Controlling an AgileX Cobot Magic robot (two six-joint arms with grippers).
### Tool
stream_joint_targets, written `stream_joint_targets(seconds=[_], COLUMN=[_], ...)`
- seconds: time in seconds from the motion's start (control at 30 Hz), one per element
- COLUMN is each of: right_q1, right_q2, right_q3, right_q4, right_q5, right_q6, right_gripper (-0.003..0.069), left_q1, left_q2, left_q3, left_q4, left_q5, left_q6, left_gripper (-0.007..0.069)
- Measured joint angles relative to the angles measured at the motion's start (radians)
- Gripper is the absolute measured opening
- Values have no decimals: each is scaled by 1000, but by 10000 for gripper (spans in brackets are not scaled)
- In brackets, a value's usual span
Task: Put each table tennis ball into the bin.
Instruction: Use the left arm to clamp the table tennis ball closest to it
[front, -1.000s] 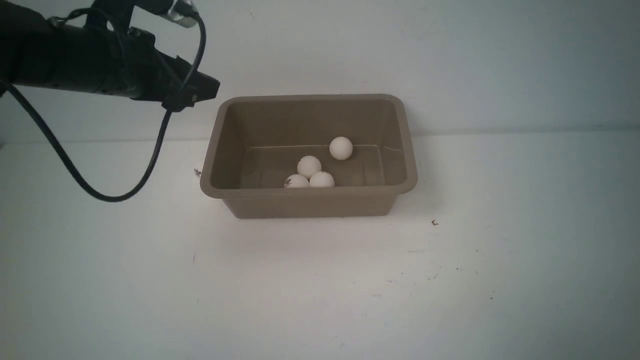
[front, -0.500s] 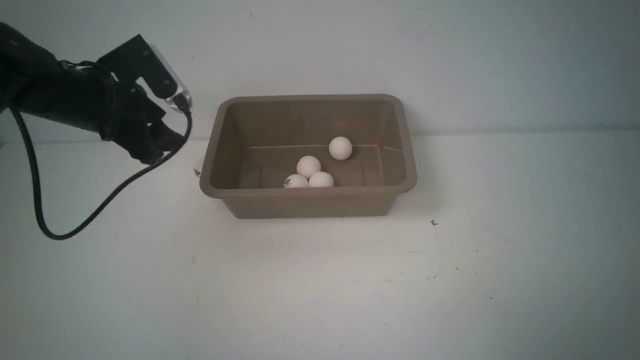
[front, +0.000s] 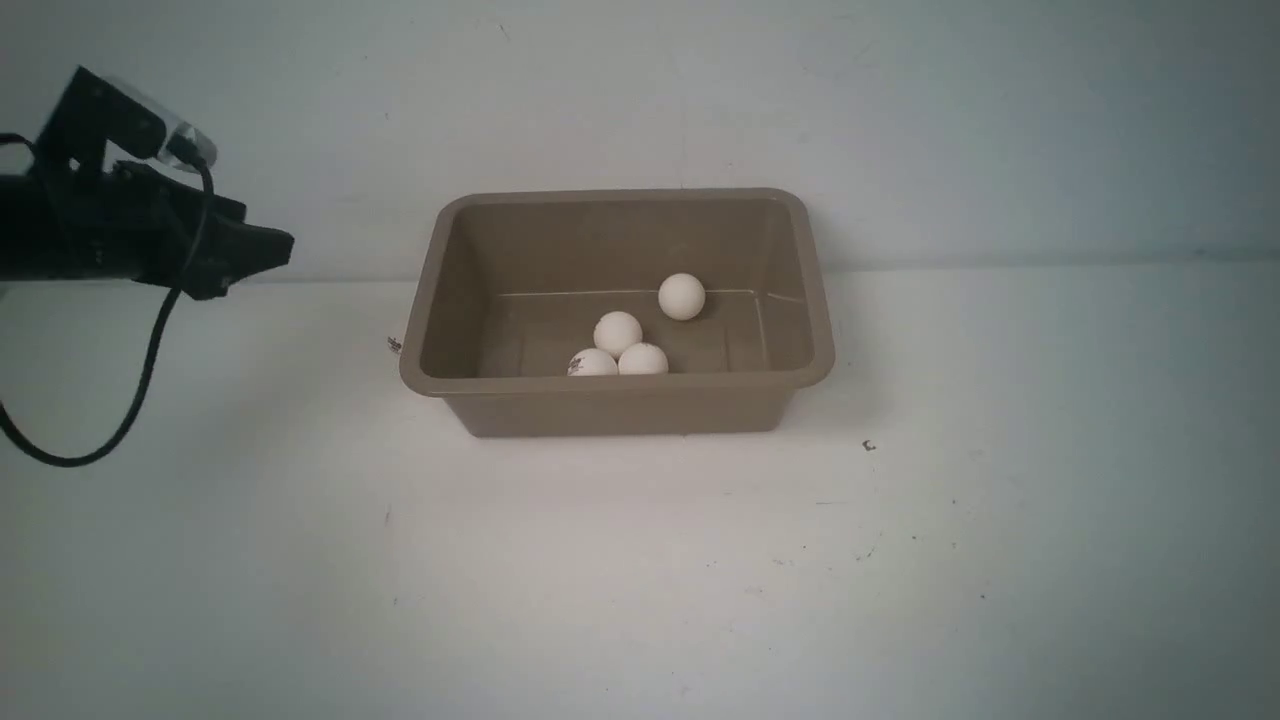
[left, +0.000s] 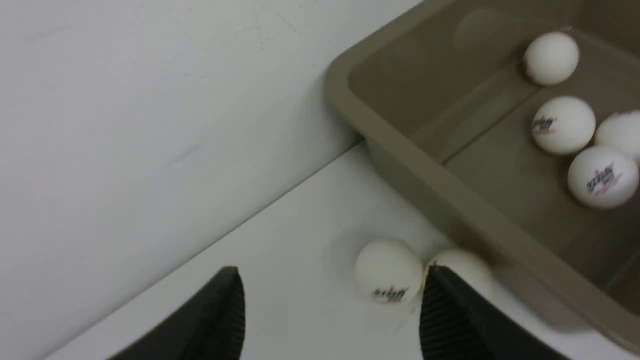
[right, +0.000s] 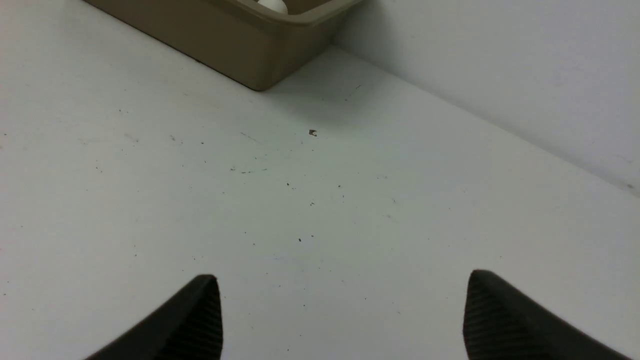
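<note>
White shells, likely light and slick: two balls (left: 389, 272) lie beside the bin (left: 425, 170) on its left, near the bench (front: 640, 580) far edge; four inside. Left tool (left: 332, 270) half-open, right tool (right: 342, 275) wide, both empty. Pinch mid-ball, gently.

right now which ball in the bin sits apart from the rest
The ball farthest back in the bin; the other three cluster near the front wall.

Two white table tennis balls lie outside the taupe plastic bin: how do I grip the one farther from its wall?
Likely from above, across the middle of the farther white ball, fingers on its free sides: the other ball seems to touch it towards the bin.
</note>
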Motion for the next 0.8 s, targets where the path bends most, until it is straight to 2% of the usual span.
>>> stream_joint_targets(seconds=[0.1, 0.33, 0.47, 0.8], right_q1=[0, 0, 0, 0], right_q2=[0, 0, 0, 0], right_q3=[0, 0, 0, 0], right_q4=[0, 0, 0, 0], right_q5=[0, 0, 0, 0], right_q6=[0, 0, 0, 0], right_gripper=[590, 590, 590, 590], left_q1=[0, 0, -5, -62], left_q2=[103, 236, 301, 325], left_q3=[-40, -124, -197, -250], left_q4=[-52, -62, -74, -81], left_q5=[39, 129, 184, 177], left_q6=[28, 30, -26, -95], left_gripper=[426, 426, 426, 426])
